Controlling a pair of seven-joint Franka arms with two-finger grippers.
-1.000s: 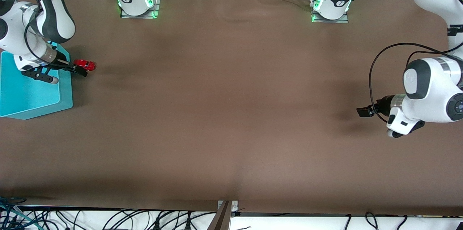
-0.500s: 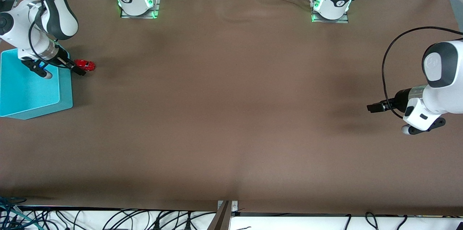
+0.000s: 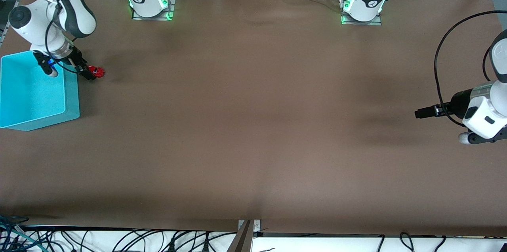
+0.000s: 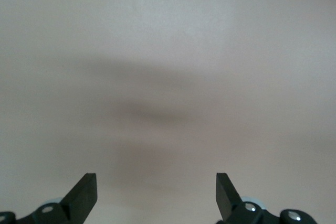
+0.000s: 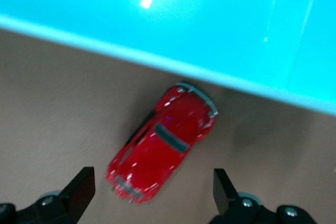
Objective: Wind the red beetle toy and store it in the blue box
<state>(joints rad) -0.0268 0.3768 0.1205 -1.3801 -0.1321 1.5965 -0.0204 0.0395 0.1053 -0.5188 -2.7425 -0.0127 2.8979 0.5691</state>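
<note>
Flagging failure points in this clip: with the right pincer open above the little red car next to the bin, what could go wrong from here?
1. The red beetle toy lies askew between the open right pincer's fingers, so closing may pinch it crookedly or roll it away.
2. It sits close against the blue box wall; a finger could strike the wall.
3. The left pincer waits open over bare table.

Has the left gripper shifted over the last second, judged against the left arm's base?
Yes. The left gripper, fingers open, has drawn back toward the left arm's end of the brown table, away from the line of that arm's base.
</note>
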